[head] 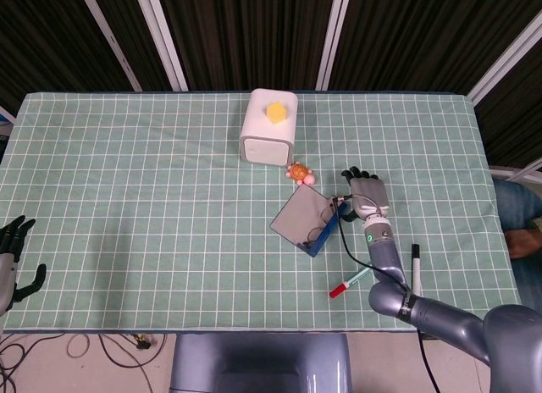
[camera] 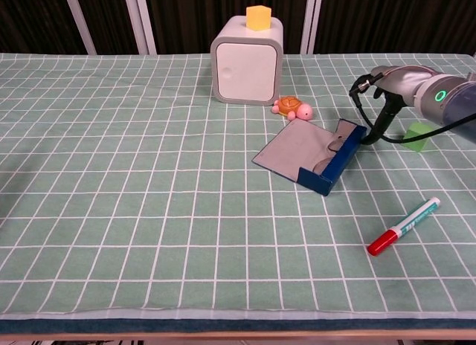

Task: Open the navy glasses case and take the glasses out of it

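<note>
Now, case: the navy glasses case [head: 308, 223] [camera: 312, 158] lies open on the green checked tablecloth [head: 152, 190] [camera: 134, 211], grey lid flat, turned at an angle.
Glasses: the glasses [head: 320, 233] [camera: 332, 147] sit inside the navy tray, only partly visible.
Right hand: the right hand [head: 364, 196] [camera: 393, 81] sits at the case's far right end, fingers loosely spread; whether it touches the case or grips anything cannot be told.
Left hand: the left hand [head: 12, 259] is held above the table's left side, fingers apart, holding nothing.
Nearby: a toy turtle [head: 298, 173] [camera: 288, 107] just beside the lid; a white box [head: 269, 126] [camera: 247, 60] behind; a red-capped marker [head: 348, 283] [camera: 404, 226] in front.
</note>
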Controlling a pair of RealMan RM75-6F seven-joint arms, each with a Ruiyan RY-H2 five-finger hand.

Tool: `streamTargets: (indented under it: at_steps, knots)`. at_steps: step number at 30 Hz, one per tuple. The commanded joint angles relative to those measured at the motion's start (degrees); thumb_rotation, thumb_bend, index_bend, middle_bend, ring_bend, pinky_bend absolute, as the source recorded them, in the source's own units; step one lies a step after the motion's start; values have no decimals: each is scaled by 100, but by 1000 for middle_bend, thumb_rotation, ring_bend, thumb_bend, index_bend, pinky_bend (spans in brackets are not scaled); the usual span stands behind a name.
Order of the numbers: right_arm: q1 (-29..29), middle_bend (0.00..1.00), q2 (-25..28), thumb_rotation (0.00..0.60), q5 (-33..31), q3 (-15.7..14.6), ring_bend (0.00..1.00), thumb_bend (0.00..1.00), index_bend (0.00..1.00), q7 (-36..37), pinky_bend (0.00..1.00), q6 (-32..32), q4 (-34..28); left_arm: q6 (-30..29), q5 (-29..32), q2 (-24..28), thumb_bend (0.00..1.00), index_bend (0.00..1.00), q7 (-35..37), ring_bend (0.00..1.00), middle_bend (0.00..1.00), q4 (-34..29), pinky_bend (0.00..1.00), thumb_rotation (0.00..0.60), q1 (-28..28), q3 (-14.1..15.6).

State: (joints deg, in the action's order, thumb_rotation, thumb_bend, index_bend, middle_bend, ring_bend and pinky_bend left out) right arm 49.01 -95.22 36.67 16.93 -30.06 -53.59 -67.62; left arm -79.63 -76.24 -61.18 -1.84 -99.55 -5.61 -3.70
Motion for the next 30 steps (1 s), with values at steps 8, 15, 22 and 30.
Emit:
streamTargets:
  at_steps: [8, 15, 22, 30]
  knots:
    - [205, 165, -417, 600, 311, 164, 191, 131, 203, 420, 229, 270, 450, -11, -9, 8, 439, 48, 25, 0, 0, 0, 0, 600, 8, -1]
    - [436, 167, -731, 600, 205, 289, 191, 132, 203, 348, 229, 417, 956, -15, -16, 19, 439, 48, 47, 0, 0, 9, 0, 600, 14, 0]
    - [520, 168, -910, 600, 163, 427, 191, 129, 203, 510, 229, 550, 1203, -9, -16, 27, 439, 48, 65, 0, 0, 8, 0, 600, 14, -1]
    - [671, 169, -1182, 600, 248, 580, 191, 118, 203, 732, 229, 608, 1520, -14, -9, 32, 439, 48, 70, 0, 0, 10, 0, 600, 20, -5]
